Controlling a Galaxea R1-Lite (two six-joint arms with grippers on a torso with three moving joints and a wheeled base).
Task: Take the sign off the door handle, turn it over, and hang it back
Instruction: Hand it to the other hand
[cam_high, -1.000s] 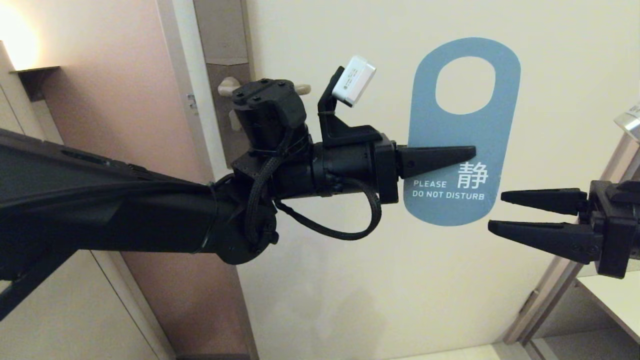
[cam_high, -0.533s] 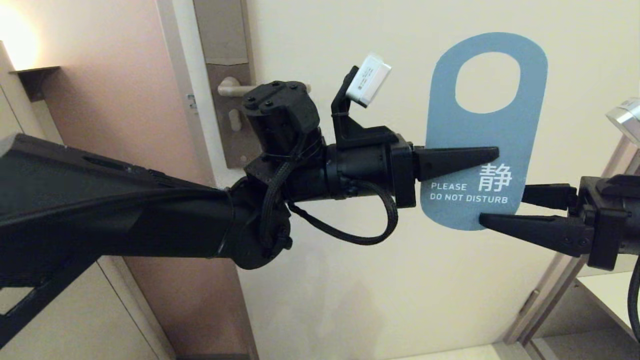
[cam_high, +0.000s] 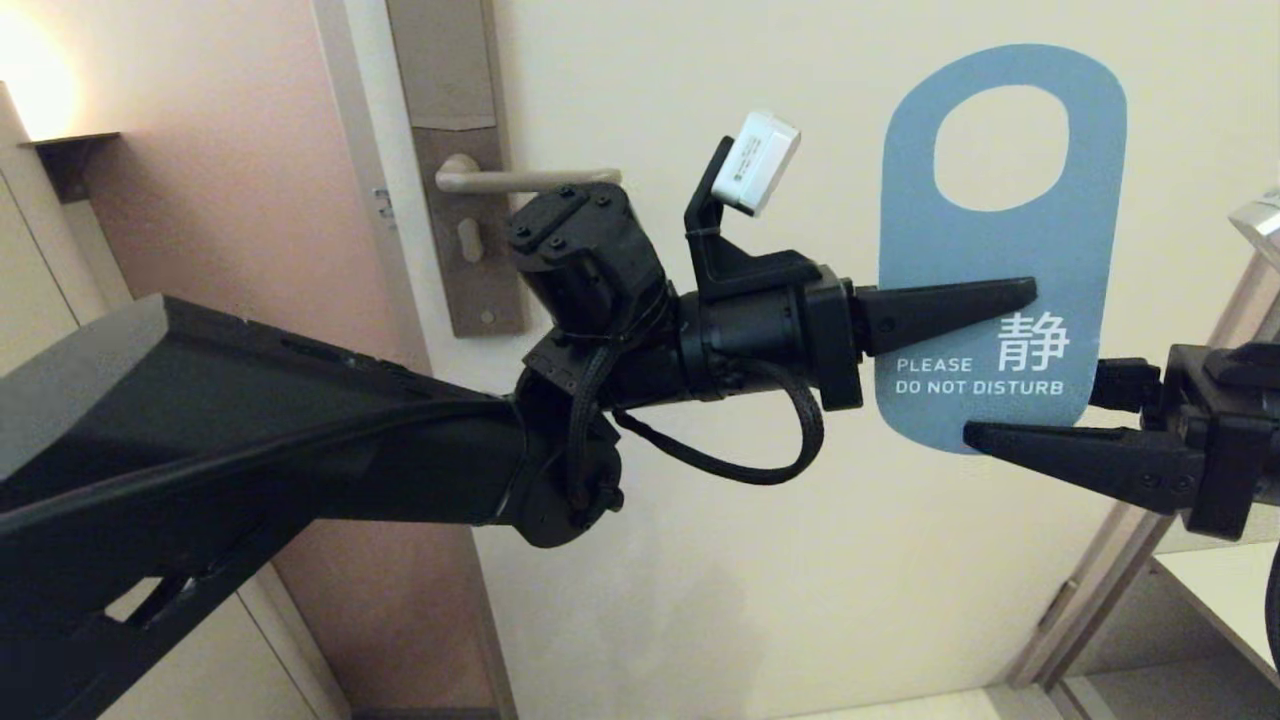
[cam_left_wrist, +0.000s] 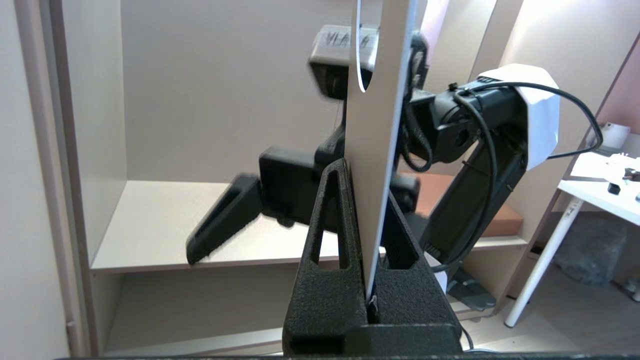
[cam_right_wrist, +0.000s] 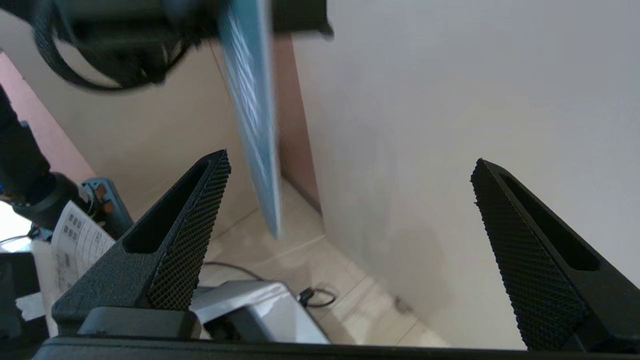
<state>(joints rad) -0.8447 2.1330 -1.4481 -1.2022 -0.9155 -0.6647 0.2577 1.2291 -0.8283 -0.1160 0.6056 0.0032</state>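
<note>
The sign (cam_high: 990, 250) shows its blue "DO NOT DISTURB" face and is held upright in front of the door, right of the door handle (cam_high: 530, 180). My left gripper (cam_high: 1030, 292) is shut on the sign's middle from the left. In the left wrist view the sign (cam_left_wrist: 375, 150) stands edge-on between the closed fingers of that gripper (cam_left_wrist: 367, 180). My right gripper (cam_high: 980, 405) is open and straddles the sign's lower right corner, one finger in front and one behind. In the right wrist view the sign (cam_right_wrist: 252, 115) hangs inside the open right gripper (cam_right_wrist: 352, 157), untouched.
The handle sits on a tall brownish backplate (cam_high: 470, 250) on the cream door (cam_high: 700, 560). A shelf unit (cam_high: 1220, 590) stands at the right behind my right arm. A wall lamp (cam_high: 30, 80) glows at the far left.
My left gripper has carried the sign to the right and a little up, uncovering the handle. The sign's lower corner now lies between my right gripper's open fingers.
</note>
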